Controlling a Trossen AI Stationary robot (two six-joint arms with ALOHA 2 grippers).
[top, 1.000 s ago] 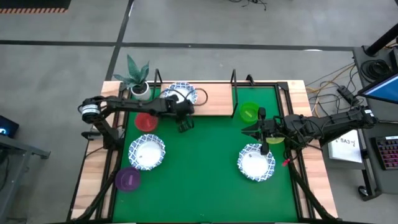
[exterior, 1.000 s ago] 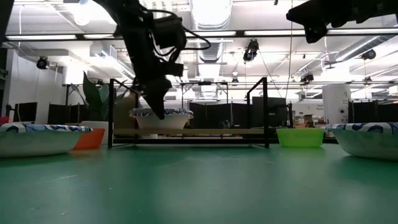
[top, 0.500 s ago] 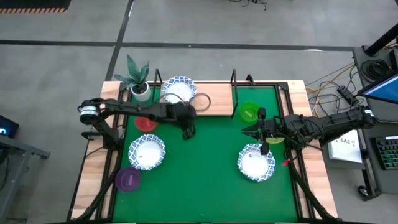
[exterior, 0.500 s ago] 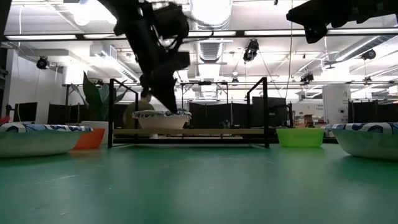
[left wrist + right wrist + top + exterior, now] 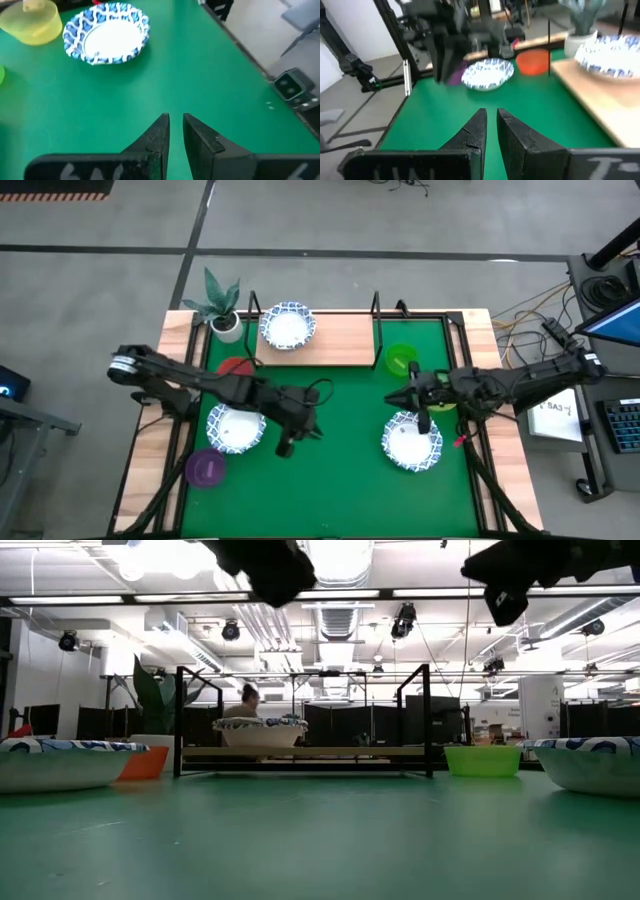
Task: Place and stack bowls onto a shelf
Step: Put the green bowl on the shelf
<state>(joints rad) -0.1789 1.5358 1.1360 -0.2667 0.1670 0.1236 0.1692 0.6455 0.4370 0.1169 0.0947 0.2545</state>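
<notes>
Light-wood shelf (image 5: 345,340) holds one blue-patterned bowl (image 5: 287,326). Left gripper (image 5: 286,444), fingers nearly closed and empty, hovers over the green mat beside a second patterned bowl (image 5: 236,426) (likely the next pickup). Right gripper (image 5: 421,415), also nearly closed and empty, waits above a third (image 5: 411,442).

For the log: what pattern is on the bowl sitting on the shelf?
Blue-and-white pattern around the rim, plain white in the centre: bowl on the shelf, clearest in the high view.
</notes>
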